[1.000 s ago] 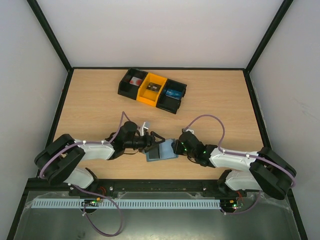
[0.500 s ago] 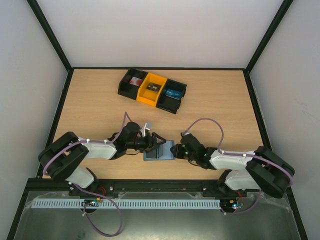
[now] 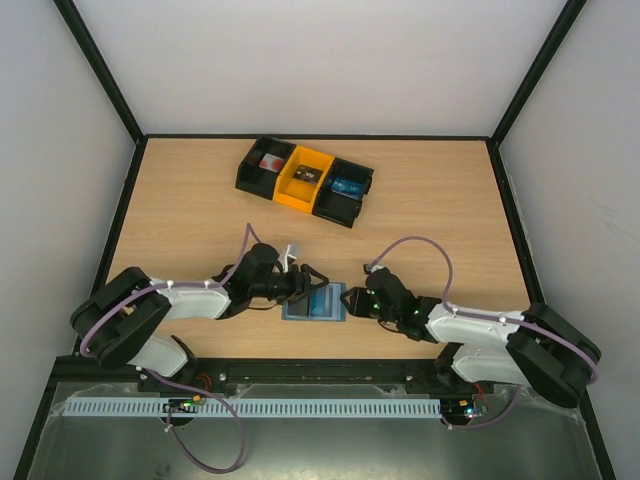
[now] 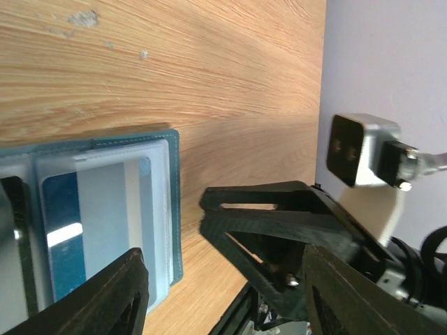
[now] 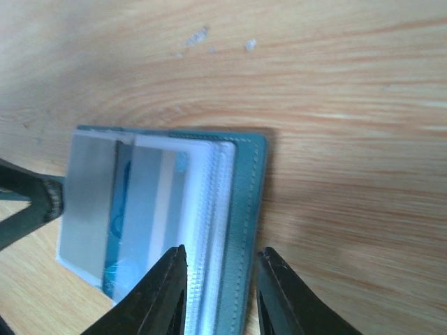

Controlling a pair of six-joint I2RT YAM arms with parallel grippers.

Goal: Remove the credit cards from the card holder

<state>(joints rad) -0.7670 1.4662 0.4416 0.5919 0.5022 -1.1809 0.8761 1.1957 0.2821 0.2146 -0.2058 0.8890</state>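
Observation:
The slate-blue card holder [image 3: 314, 302] lies open and flat on the table between my two grippers. Its clear sleeves show a blue-and-white card [image 5: 143, 209], also seen in the left wrist view [image 4: 91, 223]. My right gripper [image 3: 352, 301] is open a little; its fingers [image 5: 164, 293] straddle the holder's right cover edge [image 5: 244, 230] from above, one over the sleeves and one over bare wood. My left gripper [image 3: 304, 287] is partly open at the holder's left side, one finger [image 4: 98, 296] over the sleeves [image 4: 157, 209]. The right gripper's black finger [image 4: 279, 223] shows in the left wrist view.
A black-and-yellow compartment tray [image 3: 305, 180] with small items stands at the back of the wooden table [image 3: 200, 210]. Black frame rails edge the table on both sides. The arms' bases sit at the near edge.
The card holder lay open and slightly turned between the grippers; it still lies flat and open, shifted slightly left. The right gripper is still at its right edge.

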